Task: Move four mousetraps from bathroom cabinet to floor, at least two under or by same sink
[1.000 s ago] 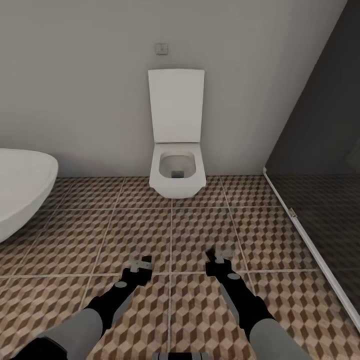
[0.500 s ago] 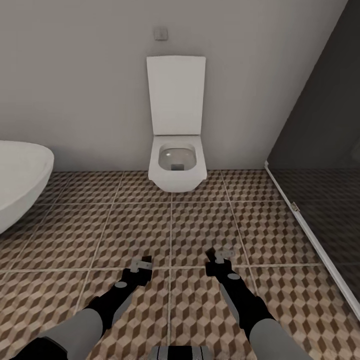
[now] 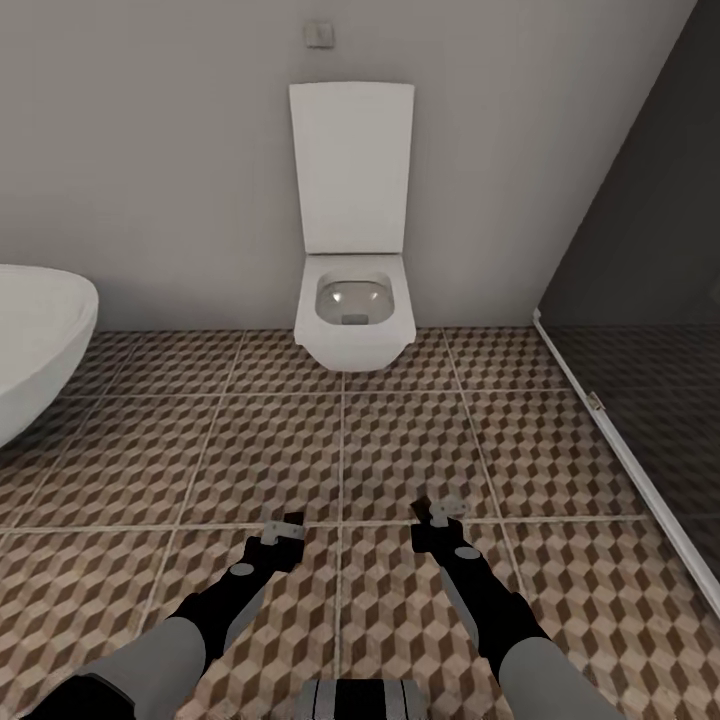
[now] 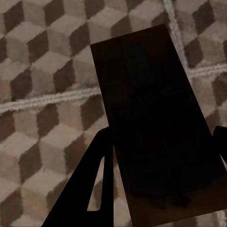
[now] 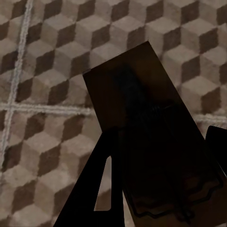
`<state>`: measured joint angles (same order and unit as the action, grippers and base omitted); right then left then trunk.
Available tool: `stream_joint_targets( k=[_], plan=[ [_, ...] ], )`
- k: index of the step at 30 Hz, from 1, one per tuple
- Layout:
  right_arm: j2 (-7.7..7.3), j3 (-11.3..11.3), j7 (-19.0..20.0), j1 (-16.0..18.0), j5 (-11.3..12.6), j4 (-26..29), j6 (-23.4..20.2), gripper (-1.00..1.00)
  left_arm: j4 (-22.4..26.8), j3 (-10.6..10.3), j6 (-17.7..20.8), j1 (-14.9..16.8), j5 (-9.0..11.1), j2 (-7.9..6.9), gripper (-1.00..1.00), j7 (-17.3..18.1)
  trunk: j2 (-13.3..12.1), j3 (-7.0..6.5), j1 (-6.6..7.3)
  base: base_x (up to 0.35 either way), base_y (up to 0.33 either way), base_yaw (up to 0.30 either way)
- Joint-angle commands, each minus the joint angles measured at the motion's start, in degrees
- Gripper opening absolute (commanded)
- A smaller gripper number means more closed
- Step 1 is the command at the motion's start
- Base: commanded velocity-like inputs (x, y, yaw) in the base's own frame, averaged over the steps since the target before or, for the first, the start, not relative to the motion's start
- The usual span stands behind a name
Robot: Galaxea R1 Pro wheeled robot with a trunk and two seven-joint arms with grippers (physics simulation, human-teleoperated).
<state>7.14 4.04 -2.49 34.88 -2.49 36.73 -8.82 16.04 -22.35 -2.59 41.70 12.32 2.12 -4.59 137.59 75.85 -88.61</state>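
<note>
Both arms hang low and forward at the bottom of the head frame, likely tucked for driving; the left tool [image 3: 283, 531] and right tool [image 3: 437, 514] each hold a mousetrap, and how far open they stand I cannot tell. The other mousetraps, cabinet and sink are out of sight; bathroom floor [image 3: 400, 440] lies open between the toilet [image 3: 352, 320] at centre, the bathtub [image 3: 35, 340] at left edge and the dark glass screen [image 3: 640, 300] at right.

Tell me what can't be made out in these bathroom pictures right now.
- White oval bathtub: cut off by the head view's left edge.
- Dark glass shower panel: cut off at the right edge.
- Left pincer and right pincer: too small to tell open or shut in the head view; in both wrist views the fingers show on either side of a dark flat mousetrap.
</note>
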Motion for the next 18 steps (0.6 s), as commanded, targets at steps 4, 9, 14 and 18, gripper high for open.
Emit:
stream_joint_targets(
  k=[4,9,14,18],
  plan=[
    [-0.02,0.2,-0.2,0.0,-0.2,0.1,-0.4,-1.00,0.0,-0.5,-0.2,0.0,0.4,-0.04,-1.00,-0.4,1.6,1.09,-0.87,0.000,0.000,0.000],
    [-0.02,0.2,-0.2,0.0,-0.2,0.1,-0.4,-1.00,0.0,-0.5,-0.2,0.0,0.4,-0.05,-1.00,-0.4,3.6,2.39,-1.97,0.000,0.000,0.000],
    [-0.02,0.2,-0.2,0.0,-0.2,0.1,-0.4,-1.00,0.0,-0.5,-0.2,0.0,0.4,-0.03,-1.00,-0.4,5.6,3.71,-3.07,0.000,0.000,0.000],
    [-0.02,0.2,-0.2,0.0,-0.2,0.1,-0.4,-1.00,0.0,-0.5,-0.2,0.0,0.4,-0.01,-1.00,-0.4,5.7,4.93,-3.17,0.000,0.000,0.000]
  ],
)
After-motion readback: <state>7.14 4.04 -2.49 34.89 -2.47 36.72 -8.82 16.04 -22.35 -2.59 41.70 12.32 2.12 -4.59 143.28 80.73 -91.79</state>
